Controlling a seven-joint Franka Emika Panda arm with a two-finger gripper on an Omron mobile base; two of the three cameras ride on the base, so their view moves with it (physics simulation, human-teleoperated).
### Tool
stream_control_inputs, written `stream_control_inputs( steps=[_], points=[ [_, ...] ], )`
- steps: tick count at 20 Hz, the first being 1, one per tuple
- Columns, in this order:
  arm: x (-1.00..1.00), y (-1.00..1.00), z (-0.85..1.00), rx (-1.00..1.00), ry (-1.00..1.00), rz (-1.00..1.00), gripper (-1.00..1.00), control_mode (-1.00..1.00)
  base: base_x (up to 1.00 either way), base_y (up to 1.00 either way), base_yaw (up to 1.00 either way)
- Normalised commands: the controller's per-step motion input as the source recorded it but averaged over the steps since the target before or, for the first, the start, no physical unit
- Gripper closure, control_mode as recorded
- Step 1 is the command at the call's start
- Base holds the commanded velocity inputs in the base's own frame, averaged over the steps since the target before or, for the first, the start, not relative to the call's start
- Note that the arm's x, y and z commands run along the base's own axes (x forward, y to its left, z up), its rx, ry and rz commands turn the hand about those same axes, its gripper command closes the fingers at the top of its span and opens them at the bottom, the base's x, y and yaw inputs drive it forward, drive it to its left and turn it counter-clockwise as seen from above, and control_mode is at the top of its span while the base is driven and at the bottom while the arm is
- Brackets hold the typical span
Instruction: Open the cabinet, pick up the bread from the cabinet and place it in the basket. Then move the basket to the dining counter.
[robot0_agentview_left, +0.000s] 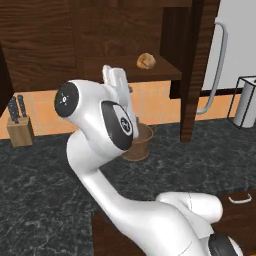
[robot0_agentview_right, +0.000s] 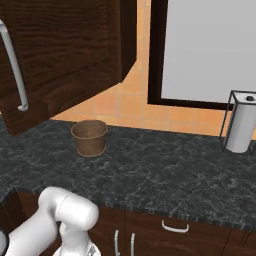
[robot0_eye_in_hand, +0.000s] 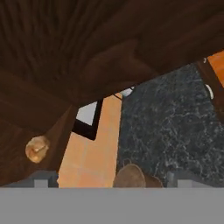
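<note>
The cabinet (robot0_agentview_left: 125, 30) stands with its door (robot0_agentview_left: 194, 65) swung wide; the long silver handle (robot0_agentview_right: 15, 70) shows on the door's face. The bread (robot0_agentview_left: 146, 61), a small golden roll, lies on the cabinet shelf and shows again as the bread (robot0_eye_in_hand: 37, 148) at the lower left of the hand view. The brown woven basket (robot0_agentview_right: 90, 137) stands on the black counter below the shelf, partly behind my arm in the left base view. My gripper (robot0_eye_in_hand: 113, 178) is open and holds nothing, its hand (robot0_agentview_left: 116, 82) raised just under the shelf, left of the bread. The dining counter is out of view.
A knife block (robot0_agentview_left: 20, 127) stands at the counter's left. A paper towel holder (robot0_agentview_right: 241, 125) stands at the right. The open door hangs over the black marbled counter (robot0_agentview_right: 165, 175) beside the basket. Drawers with silver handles (robot0_agentview_right: 175, 227) run below the front edge.
</note>
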Motion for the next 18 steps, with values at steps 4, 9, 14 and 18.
stream_control_inputs(
  steps=[4, 9, 14, 18],
  points=[
    [0.65, -0.13, -0.18, 0.09, -0.18, -0.39, -1.0, -1.0, 0.0, 0.0, 0.0],
    [0.63, -0.04, -0.07, 0.01, -0.23, -0.3, -1.0, -1.0, 0.0, 0.0, 0.0],
    [0.75, -0.11, -0.54, 0.0, -0.27, -0.32, -1.0, -1.0, 0.0, 0.0, 0.0],
    [0.4, -0.7, -0.43, 0.0, -0.24, -0.27, -1.0, -1.0, 0.0, 0.0, 0.0]
  ],
)
